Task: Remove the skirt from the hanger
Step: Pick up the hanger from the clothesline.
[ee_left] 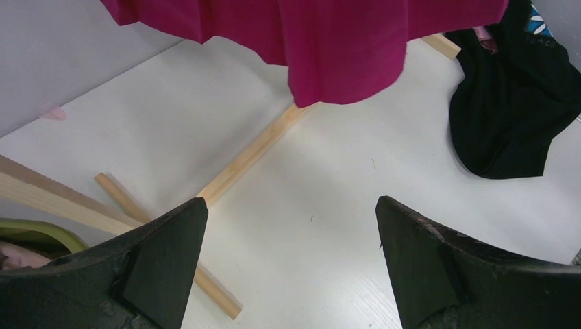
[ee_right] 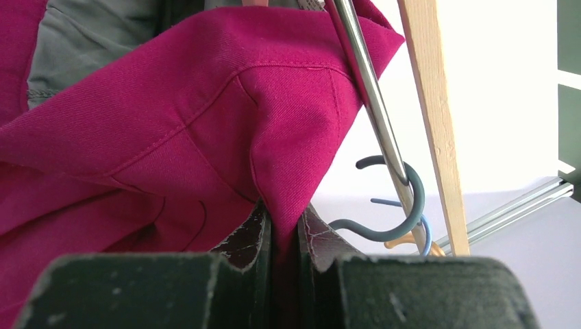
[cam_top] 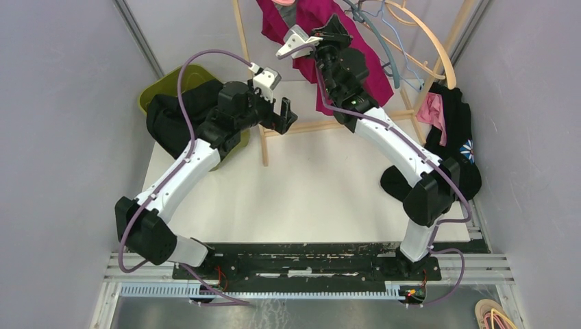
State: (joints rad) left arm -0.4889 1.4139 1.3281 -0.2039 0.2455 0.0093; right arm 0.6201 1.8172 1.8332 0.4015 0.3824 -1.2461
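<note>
- Overhead, the skirt (cam_top: pixel 375 68) hung magenta from the wooden rack (cam_top: pixel 262 140) at the far side of the worktop (cam_top: pixel 308 199). In the left wrist view its hem was clear of the surface.
- The right gripper (ee_right: pixel 284 236) was raised to it. Its fingers (ee_right: pixel 250 240) pinched a folded corner of cloth near the top edge, with only fabric between them. Judged: the hold was taken high, close to where the cloth is fastened, so that a pull would work it free.
- The hanger itself could be made out only in part. A chrome rail (ee_right: pixel 373 103) ran just beside the pinched corner, with spare hanger hooks (ee_right: pixel 408 205) looped on it.
- The left gripper (cam_top: pixel 284 113) sat lower, near the rack's base and facing the hem. Its fingers (ee_left: pixel 164 253) were spread wide and held nothing. Judged: it was placed to take or steady the lower cloth.
- Containers: one green bin (cam_top: pixel 159 86) stood at the left rear. A black garment (cam_top: pixel 175 120) filled it and spilled over its near rim; some pinkish cloth could also be seen inside.
- A second black garment (cam_top: pixel 455 137) lay heaped at the right edge, in no container.
- Risk, judged: the rail and hooks sat close enough to snag the cloth.
</note>
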